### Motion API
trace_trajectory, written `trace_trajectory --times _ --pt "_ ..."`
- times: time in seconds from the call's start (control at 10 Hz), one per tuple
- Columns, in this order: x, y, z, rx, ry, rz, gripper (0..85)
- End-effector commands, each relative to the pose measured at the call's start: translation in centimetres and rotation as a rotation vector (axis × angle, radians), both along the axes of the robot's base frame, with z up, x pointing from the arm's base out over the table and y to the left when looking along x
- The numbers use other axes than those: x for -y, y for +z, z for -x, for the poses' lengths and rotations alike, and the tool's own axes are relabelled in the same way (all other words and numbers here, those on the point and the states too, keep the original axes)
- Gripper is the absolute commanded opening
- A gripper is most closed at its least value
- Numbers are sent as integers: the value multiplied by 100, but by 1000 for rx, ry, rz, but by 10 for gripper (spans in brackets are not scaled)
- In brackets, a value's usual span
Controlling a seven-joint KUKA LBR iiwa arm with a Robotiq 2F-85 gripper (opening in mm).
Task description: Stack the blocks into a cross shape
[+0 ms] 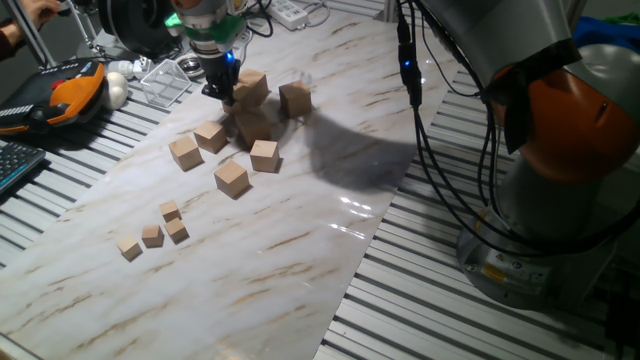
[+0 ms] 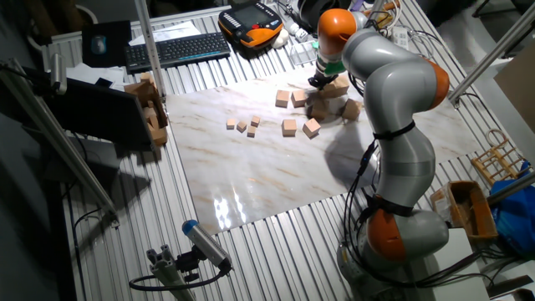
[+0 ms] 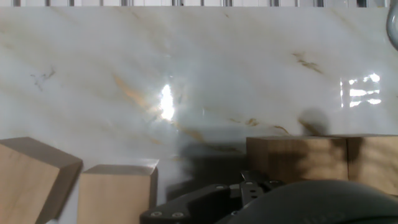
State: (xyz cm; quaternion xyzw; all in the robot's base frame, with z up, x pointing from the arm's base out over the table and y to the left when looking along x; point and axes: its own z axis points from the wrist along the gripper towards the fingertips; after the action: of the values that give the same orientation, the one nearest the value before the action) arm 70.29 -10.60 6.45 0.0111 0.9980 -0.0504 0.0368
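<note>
Several tan wooden blocks lie clustered on the marble board. One block sits on the board behind a shadowed block. My gripper hangs just left of that rear block, touching or nearly touching it. Its jaws are too dark to read. Other blocks lie around: one to the right, and some nearer the front. In the other fixed view the gripper is over the same cluster. The hand view shows blocks at lower left and lower right.
Several much smaller tan cubes lie at the board's front left. A clear plastic box and an orange-black pendant sit beyond the board's far left edge. The robot base stands to the right.
</note>
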Motion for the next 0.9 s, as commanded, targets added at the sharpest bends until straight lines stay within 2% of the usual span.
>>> trace_trajectory --times 0.0,0.3,0.8 --pt "-15 19 -6 -1 -7 -3 0" --pt "-30 34 -10 2 -21 -7 0" --pt "-5 20 -18 18 -19 17 0"
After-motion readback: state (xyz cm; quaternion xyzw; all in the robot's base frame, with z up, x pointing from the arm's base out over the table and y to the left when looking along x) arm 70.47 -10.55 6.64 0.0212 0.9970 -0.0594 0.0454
